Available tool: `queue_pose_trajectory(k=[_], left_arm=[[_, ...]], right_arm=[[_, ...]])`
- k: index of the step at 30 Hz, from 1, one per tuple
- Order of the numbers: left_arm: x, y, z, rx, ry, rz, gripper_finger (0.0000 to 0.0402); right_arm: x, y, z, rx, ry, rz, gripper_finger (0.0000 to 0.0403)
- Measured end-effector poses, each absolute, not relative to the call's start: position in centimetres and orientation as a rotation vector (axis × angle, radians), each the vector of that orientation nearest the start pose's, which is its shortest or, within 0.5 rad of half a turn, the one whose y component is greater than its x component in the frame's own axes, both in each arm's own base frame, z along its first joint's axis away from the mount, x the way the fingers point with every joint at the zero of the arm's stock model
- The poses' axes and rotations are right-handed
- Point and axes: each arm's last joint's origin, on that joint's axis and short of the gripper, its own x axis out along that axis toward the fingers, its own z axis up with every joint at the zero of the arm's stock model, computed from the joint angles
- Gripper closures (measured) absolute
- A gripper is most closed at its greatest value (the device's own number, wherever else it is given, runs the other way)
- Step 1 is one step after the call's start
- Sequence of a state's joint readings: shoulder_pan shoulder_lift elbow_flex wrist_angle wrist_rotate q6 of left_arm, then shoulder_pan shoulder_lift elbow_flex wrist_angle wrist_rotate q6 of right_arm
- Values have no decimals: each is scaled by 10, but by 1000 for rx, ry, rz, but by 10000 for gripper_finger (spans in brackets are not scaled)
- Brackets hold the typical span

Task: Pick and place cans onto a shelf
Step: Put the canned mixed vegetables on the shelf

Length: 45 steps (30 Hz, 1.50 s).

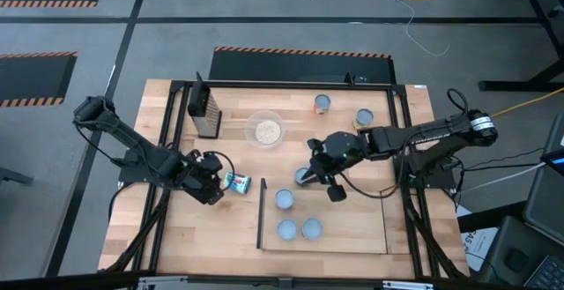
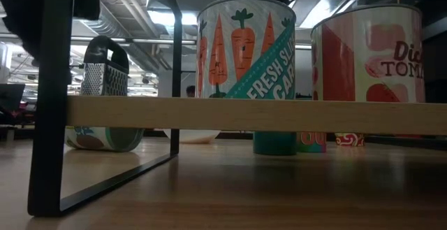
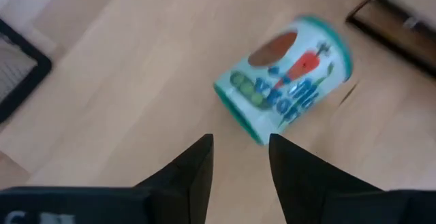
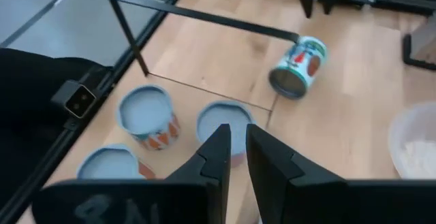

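Fallen can: a teal vegetable can (image 1: pixel 237 182) lies on its side on the worktop (image 1: pixel 176 237), just left of the shelf (image 1: pixel 352 228).
Left end effector (image 1: pixel 214 182): fingers spread and holding nothing; the can sits right in front of the tips, toward the shelf.
Long axis: it runs sideways across the worktop, pointing toward the shelf edge.
Right end effector (image 1: pixel 317 177): fingers close together, hovering above a can (image 1: pixel 303 176) at the shelf's back-left corner; whether it pinches that can I cannot tell.
Nearer arm: the left one, by far.
Shelf: three cans (image 1: pixel 285 199) stand upright there.
Still waiting: three cans (image 1: pixel 322 104) stand behind the shelf.
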State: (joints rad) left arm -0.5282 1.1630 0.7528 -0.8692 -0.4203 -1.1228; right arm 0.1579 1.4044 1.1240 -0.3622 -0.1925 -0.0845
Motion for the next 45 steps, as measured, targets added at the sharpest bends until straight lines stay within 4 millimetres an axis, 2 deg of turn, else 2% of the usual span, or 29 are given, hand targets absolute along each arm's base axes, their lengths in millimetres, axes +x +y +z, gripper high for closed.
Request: queue_pose_trajectory(k=[8,18,25,36,45], left_arm=[[179,-92,195,-376,1106,537,268],[189,-98,175,-315,1164,574,267],[197,-101,166,-252,1181,528,266],[212,-92,167,-247,1126,474,266],[224,-76,169,-296,1082,512,266]], right_arm=[[300,44,294,-59,661,337,350],[300,44,293,-61,665,337,350],[300,44,293,-60,665,337,350],[300,44,293,-61,665,338,350],[301,44,292,-60,668,338,350]])
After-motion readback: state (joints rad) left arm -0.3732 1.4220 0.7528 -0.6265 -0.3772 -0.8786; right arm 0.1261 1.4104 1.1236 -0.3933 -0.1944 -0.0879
